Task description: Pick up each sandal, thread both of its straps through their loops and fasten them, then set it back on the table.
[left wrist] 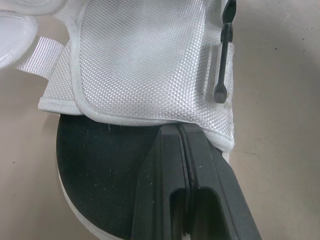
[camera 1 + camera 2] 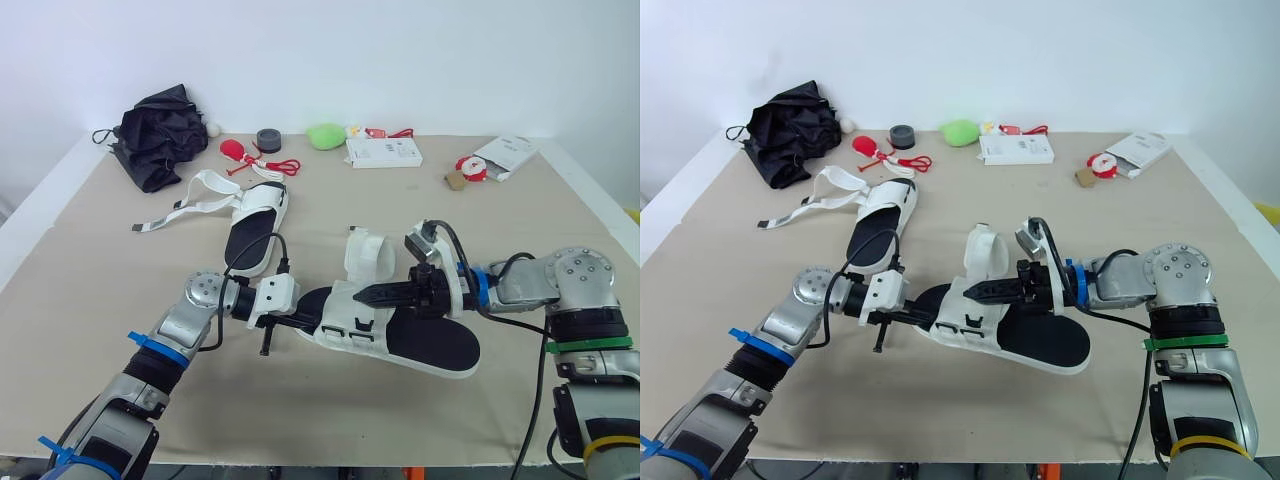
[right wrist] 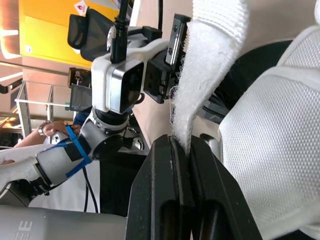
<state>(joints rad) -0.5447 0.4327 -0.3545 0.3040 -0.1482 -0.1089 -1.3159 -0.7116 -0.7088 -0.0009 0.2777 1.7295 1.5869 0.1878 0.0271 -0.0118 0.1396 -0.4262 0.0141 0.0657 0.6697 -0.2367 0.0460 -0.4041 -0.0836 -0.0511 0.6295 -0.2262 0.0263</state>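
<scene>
I am working on the near sandal [image 2: 430,340], which sits in the middle of the table [image 2: 100,330] between my 2 arms. I cannot tell if it is lifted off the table or resting on it.

My left gripper [image 2: 312,324] is squeezed tight on the edge of the sandal's white mesh flap [image 1: 140,65]. My right gripper [image 2: 364,295] is pinched tight on a fuzzy white strap [image 3: 210,65] of the same sandal. I think I am in the middle of bringing that strap to its loop. I cannot see the strap through any loop, so I judge this sandal is not done yet.

The far sandal [image 2: 255,230] lies toward the back left of the table, well apart from both grippers. Its loose straps [image 2: 185,210] are spread out flat, so I think all its work is left. To me, 0 of the 2 sandals look finished.

A white box [image 2: 384,152] lies flat at the back and looks shut. A white packet [image 2: 508,155] lies at the back right. I cannot tell what is inside either 1.
</scene>
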